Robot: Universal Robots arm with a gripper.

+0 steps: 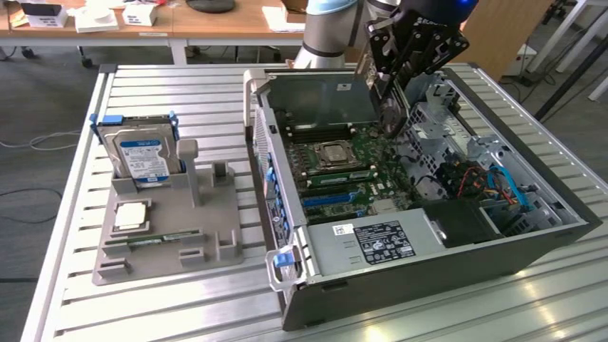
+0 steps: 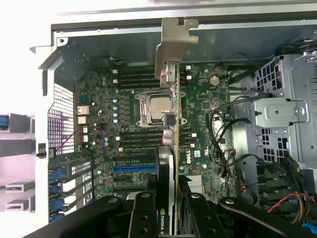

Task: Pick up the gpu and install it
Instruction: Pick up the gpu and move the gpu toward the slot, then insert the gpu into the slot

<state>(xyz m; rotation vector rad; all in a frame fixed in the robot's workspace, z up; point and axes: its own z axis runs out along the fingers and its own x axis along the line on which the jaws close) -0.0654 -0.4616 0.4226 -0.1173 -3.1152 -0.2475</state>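
Observation:
The gpu is seen edge-on in the wrist view, a thin dark card with a silvery bracket at its far end. My gripper is shut on it, a black finger pressing each side. In the exterior view the gripper hangs over the back of the open computer case, and the gpu points down toward the motherboard. The card sits above the board, over the area beside the processor socket. Whether its lower edge touches a slot is hidden.
A grey parts holder stands on the slatted table at the exterior view's left. It carries a silver hard drive, a processor chip and a narrow green memory stick. Cables and a metal drive cage crowd the case beside the card.

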